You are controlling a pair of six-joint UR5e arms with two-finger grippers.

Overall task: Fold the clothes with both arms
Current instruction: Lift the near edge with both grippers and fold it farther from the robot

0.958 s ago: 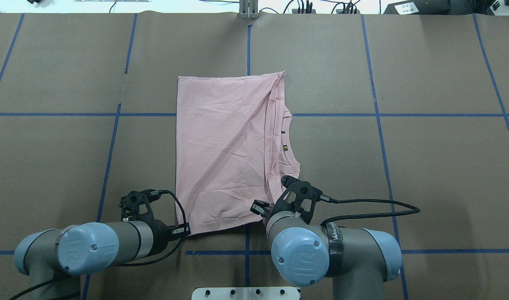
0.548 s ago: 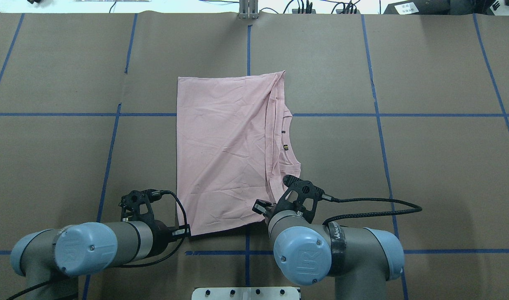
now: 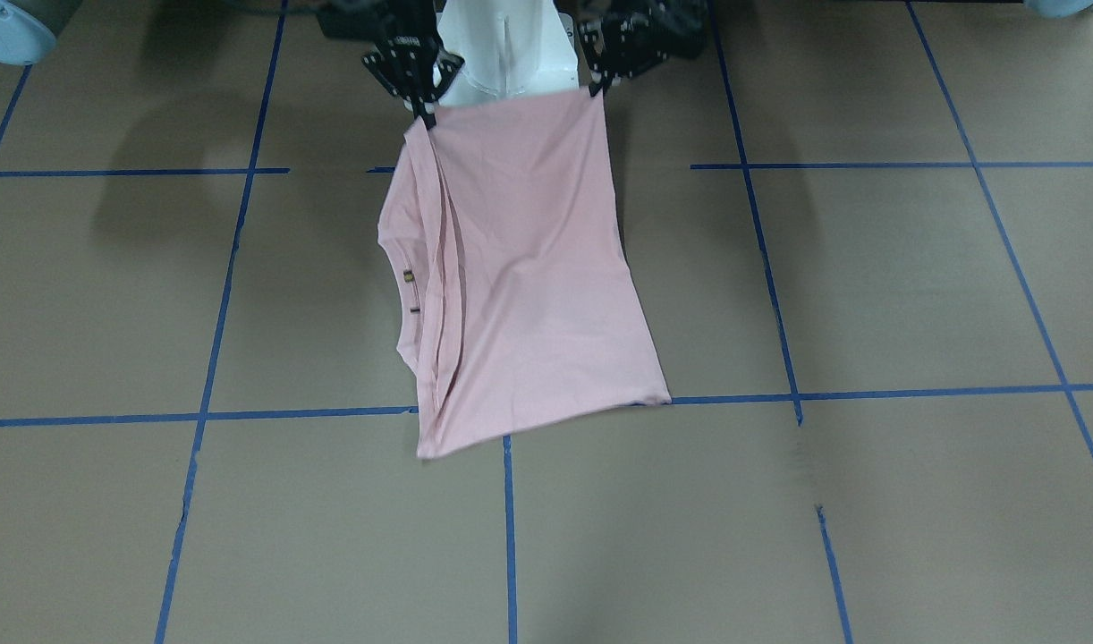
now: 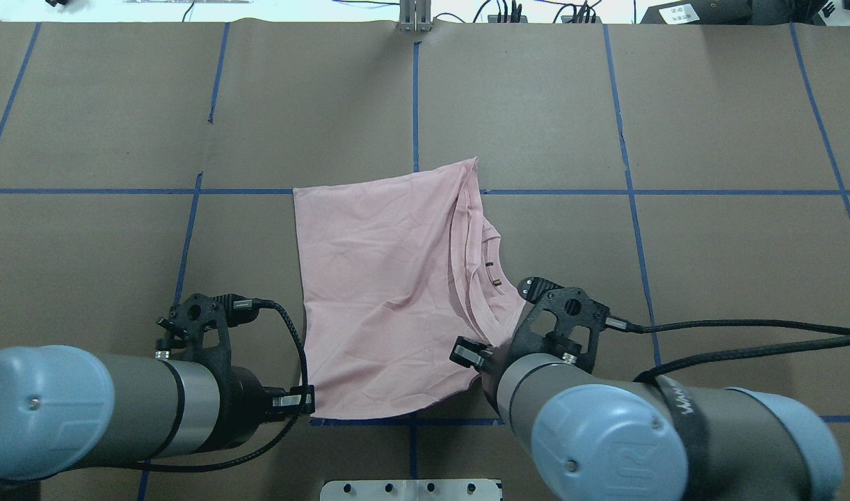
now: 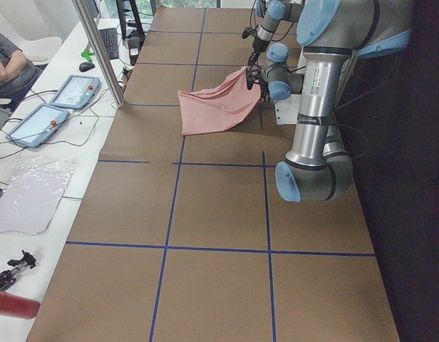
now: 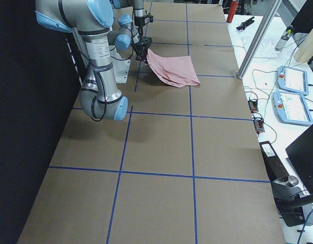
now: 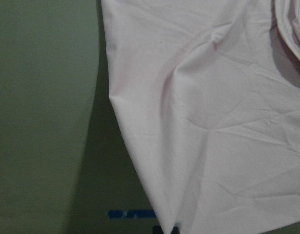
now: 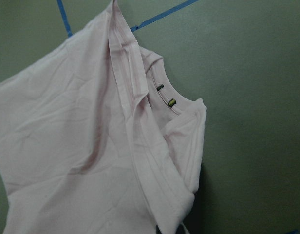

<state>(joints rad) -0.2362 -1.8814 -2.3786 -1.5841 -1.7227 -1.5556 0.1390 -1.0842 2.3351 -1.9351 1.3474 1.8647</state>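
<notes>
The soft, light T-shirt point(image 4: 390, 278) hangs limp by its two near corners, the left gripper point(image 3: 593, 88) and right gripper point(image 3: 424, 118) each clamped on one, its far edge resting on the table point(image 4: 710, 278); corner holds should keep it spread, though the middle will sag.

Blue tape lines point(image 4: 634, 229) are crossing the brown-papered table point(image 4: 710, 125) as a white bench point(image 5: 59, 153) alongside is carrying two control tablets point(image 5: 35, 122) and a plastic bag point(image 5: 31, 196) beside a metal post point(image 5: 98, 50)

Grey tubular arms point(image 4: 140, 410), light-blue caps point(image 4: 42, 403), black cables point(image 4: 745, 322)
</notes>
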